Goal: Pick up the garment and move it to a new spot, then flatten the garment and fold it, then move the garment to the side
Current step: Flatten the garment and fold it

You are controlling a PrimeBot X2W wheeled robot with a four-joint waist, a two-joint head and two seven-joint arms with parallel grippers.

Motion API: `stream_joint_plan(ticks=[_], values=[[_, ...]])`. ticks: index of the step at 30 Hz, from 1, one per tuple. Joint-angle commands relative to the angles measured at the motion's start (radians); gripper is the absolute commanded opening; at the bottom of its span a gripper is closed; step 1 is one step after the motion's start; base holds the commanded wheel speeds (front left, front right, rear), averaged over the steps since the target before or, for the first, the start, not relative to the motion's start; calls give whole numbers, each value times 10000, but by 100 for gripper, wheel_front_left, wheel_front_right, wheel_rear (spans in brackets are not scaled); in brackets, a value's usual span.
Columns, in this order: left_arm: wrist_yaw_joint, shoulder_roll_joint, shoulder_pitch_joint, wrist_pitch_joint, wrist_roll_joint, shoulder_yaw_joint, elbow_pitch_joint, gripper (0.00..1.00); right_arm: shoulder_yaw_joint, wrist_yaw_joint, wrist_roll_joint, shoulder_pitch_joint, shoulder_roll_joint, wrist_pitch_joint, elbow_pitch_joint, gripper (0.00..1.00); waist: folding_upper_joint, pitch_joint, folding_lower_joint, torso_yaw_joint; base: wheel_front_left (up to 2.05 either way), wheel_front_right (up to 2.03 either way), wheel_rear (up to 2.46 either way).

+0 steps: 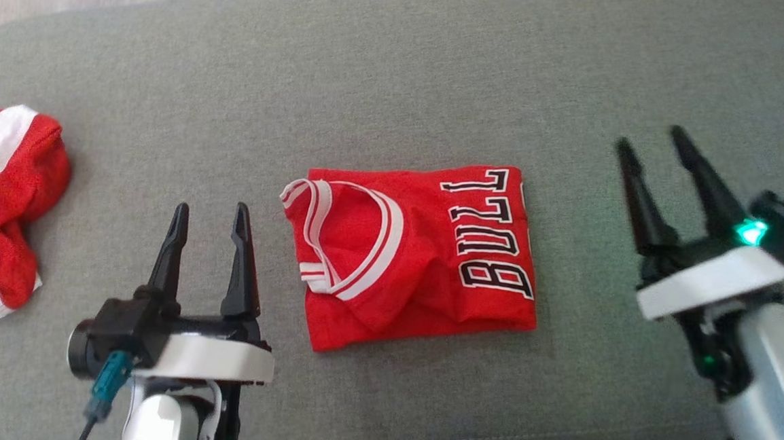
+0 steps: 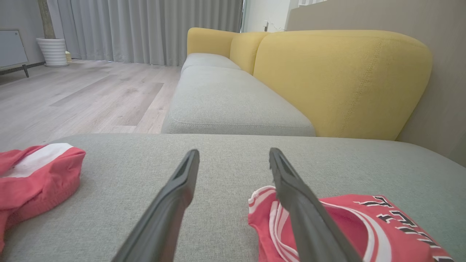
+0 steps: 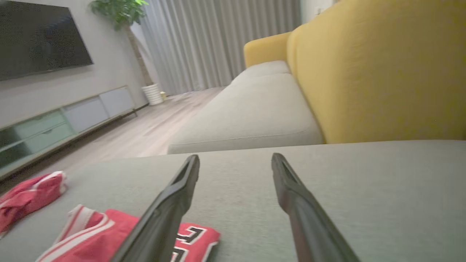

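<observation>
Left gripper (image 1: pixel 210 211) and right gripper (image 1: pixel 651 137) both spread wide, empty, flanking the folded red jersey (image 1: pixel 414 256) sitting mid grey cushion (image 1: pixel 383 77); lots of cushion beyond, crumpled red-white garment (image 1: pixel 3 203) near the left edge.

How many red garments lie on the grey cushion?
2: a folded red jersey lies centrally; a crumpled red-and-white garment sits at the robot's left, partly cut off at the view's edge. None seems hidden.
</observation>
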Motion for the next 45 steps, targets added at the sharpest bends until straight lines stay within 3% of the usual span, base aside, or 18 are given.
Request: stream_joint_plan(ticks=[1, 13, 27, 28, 29, 34, 45], values=[[42, 165, -12, -76, 51, 397, -373, 100, -180, -9, -368, 225, 15, 250, -750, 100, -1, -71, 0, -49, 0, 0, 0], [82, 275, 181, -76, 29, 363, -304, 100, -1031, -9, -1044, 1389, 326, 1286, -2221, 100, -1, -270, 0, -63, 0, 0, 0], [161, 353, 142, -30, 28, 210, -355, 100, -1090, -9, -1597, 1575, 483, 1781, -2361, 100, -1, -272, 0, -20, 0, 0, 0], [160, 352, 110, -31, 25, 198, -356, 100, -998, -9, -1610, 1552, 515, 1837, -2331, 39, -1, -243, 0, -4, 0, 0, 0], [159, 352, 76, -32, 25, 187, -359, 100, -855, -9, -1578, 1513, 569, 1910, -2272, 0, -1, -205, 0, 13, 0, 0, 0], [138, 324, -122, -39, 8, 110, -332, 100, 556, -9, -1258, 952, 852, 1971, -1590, 0, -1, 21, 0, 144, 0, 0, 0], [-15, 170, -688, -63, -20, -146, -118, 100, 3884, -9, -257, -1043, 1231, 1218, 1186, 0, -1, 698, 0, 669, 0, 0, 0]])
